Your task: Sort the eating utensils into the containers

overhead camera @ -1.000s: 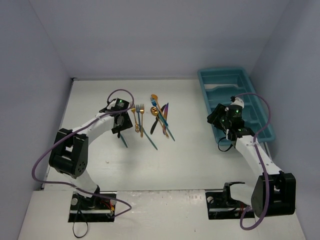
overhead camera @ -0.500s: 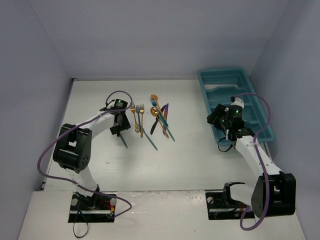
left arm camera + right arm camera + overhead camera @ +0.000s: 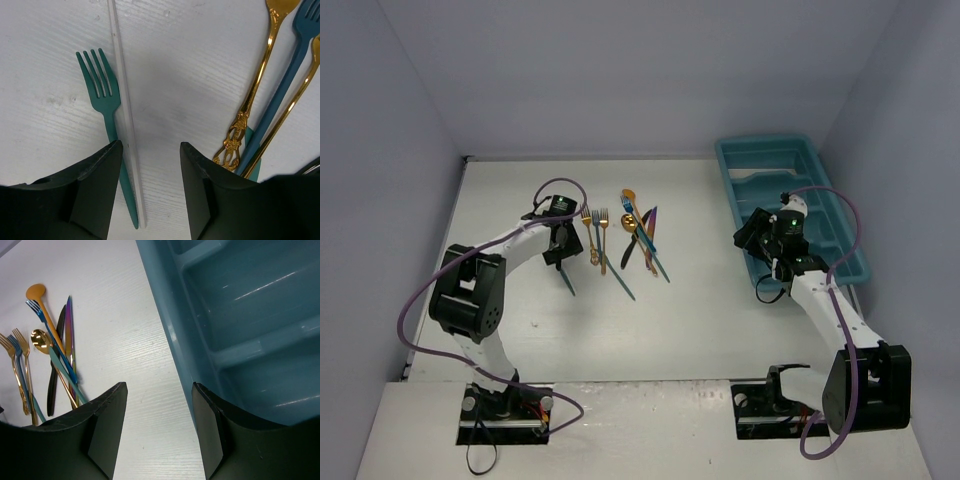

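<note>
The left end effector (image 3: pixel 150 148) hung apart and empty over the teal fork (image 3: pixel 107 107) and thin clear piece (image 3: pixel 122 100) lying side by side on the surface (image 3: pixel 190 75), seemingly to straddle one, while the right end effector (image 3: pixel 159 387), also apart and empty, hovered at the rim of the tray (image 3: pixel 165 325).

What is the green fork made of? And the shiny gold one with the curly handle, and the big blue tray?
The green fork looks like matte plastic: flat colour, no shine. The gold fork looks like metal, or maybe gold-coated plastic: it gleams. The blue tray looks like smooth plastic, with soft glossy streaks of light.
</note>
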`<control>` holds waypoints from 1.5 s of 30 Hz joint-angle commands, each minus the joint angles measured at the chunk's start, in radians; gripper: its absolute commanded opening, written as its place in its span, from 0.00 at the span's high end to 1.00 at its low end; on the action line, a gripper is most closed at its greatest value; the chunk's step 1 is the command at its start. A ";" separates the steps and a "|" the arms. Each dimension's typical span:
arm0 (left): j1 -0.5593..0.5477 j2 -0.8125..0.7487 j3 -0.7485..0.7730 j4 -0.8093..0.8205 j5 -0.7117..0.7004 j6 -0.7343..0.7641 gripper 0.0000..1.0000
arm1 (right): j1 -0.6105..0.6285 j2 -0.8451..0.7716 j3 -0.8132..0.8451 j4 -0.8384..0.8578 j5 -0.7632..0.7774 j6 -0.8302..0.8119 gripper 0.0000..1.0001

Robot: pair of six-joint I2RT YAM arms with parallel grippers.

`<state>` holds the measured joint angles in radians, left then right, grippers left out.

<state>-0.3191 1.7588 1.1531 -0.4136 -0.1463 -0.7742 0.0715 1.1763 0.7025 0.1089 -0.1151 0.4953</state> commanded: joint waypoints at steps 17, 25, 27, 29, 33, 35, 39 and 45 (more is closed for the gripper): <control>0.012 0.067 0.027 0.037 0.005 -0.015 0.77 | -0.003 -0.003 0.010 0.057 -0.010 -0.011 0.48; -0.002 0.070 0.042 0.109 0.103 -0.002 1.00 | 0.010 -0.017 0.022 0.057 -0.045 -0.024 0.47; -0.003 0.036 0.049 0.122 0.121 0.007 1.00 | 0.032 -0.024 0.033 0.057 -0.055 -0.032 0.47; -0.004 -0.007 0.047 0.144 0.147 0.015 1.00 | 0.051 -0.032 0.043 0.057 -0.077 -0.041 0.47; -0.015 -0.129 0.041 0.203 0.217 0.040 1.00 | 0.112 -0.067 0.074 0.059 -0.129 -0.056 0.46; -0.023 -0.189 0.038 0.235 0.277 0.052 1.00 | 0.159 -0.082 0.093 0.061 -0.134 -0.057 0.43; -0.028 -0.281 0.012 0.376 0.434 0.024 1.00 | 0.297 -0.086 0.156 0.072 -0.145 -0.054 0.37; -0.083 -0.367 -0.005 0.534 0.598 0.027 1.00 | 0.466 -0.039 0.241 0.128 -0.163 0.016 0.35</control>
<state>-0.3626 1.4543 1.1534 -0.0562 0.2896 -0.7486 0.4550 1.1166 0.8637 0.1244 -0.2469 0.4657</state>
